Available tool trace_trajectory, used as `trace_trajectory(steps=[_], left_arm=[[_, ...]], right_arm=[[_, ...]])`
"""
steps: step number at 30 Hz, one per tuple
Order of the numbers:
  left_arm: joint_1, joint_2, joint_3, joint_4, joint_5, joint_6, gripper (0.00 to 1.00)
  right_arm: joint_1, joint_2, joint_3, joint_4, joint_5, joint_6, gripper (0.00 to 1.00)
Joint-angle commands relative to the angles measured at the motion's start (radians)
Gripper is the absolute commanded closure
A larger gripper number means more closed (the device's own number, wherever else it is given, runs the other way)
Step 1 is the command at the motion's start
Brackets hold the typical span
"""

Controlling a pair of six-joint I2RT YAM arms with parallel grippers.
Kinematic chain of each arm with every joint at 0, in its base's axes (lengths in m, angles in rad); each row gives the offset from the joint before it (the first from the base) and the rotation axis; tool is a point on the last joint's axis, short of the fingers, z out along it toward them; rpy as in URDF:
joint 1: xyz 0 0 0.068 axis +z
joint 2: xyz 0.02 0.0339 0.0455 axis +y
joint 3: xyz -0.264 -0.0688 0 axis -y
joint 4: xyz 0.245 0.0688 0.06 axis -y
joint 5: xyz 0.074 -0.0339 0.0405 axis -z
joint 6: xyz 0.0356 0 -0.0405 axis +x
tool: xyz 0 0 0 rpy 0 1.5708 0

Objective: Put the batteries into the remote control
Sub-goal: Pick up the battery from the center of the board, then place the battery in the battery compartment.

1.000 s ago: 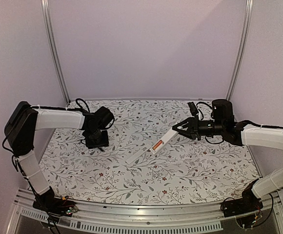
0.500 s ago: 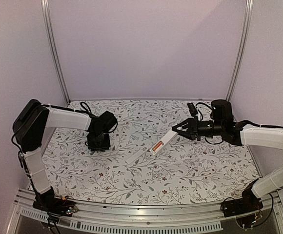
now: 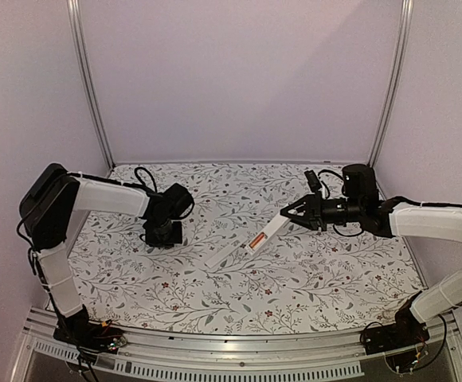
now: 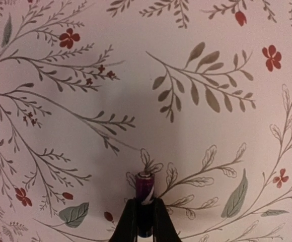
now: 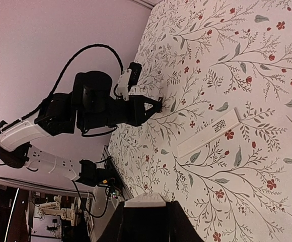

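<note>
While pinching the purple battery between the tightly closed fingertips of the left gripper, well to the left of the remote control, lift straight up off the floral table before any sideways travel. Seems gripped by one end only, with the other end poking out past the tips, so move slowly and avoid jolts that could pivot it loose. Cannot tell whether touching the table or just clear of it. Over at the remote control: clamped by its far right end in the closed jaws of the right gripper, sloping down-left toward the thin white strip lying just off its lower-left end. Keep that hold steady and unmoving. Carry across to the remote control, line up lengthwise with the bay near the orange battery, and check polarity first, unreadable from these views. Lower one end in, press flat, and let go only once seated. Second battery, orange, visible in the remote control.
</note>
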Motion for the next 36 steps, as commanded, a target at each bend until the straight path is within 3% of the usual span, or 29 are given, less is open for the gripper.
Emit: trace_trajectory(steps=[1,5,10,16,23,36], left_arm=[[-0.066,-0.062,-0.055,0.048,0.049,0.111,1.00],[-0.135,-0.186,-0.084,0.069,0.064,0.267,1.00],[-0.178,-0.413,-0.151,0.113,0.282,0.429,1.00],[-0.221,-0.599,-0.139,0.063,0.563,0.502,1.00],[-0.349,-0.526,0.033,-0.177,0.587,0.533,1.00],[-0.417,-0.328,0.216,-0.306,0.508,0.535,1.00]], right_arm=[[-0.008,0.017,-0.004,0.015,-0.019,0.004,1.00],[-0.008,0.036,-0.028,0.085,-0.033,0.028,1.00],[0.023,0.063,-0.076,0.221,-0.042,0.124,1.00],[0.095,0.115,-0.098,0.371,-0.029,0.177,1.00],[0.146,0.227,-0.095,0.574,-0.023,0.271,1.00],[0.207,0.279,-0.067,0.590,0.021,0.289,1.00]])
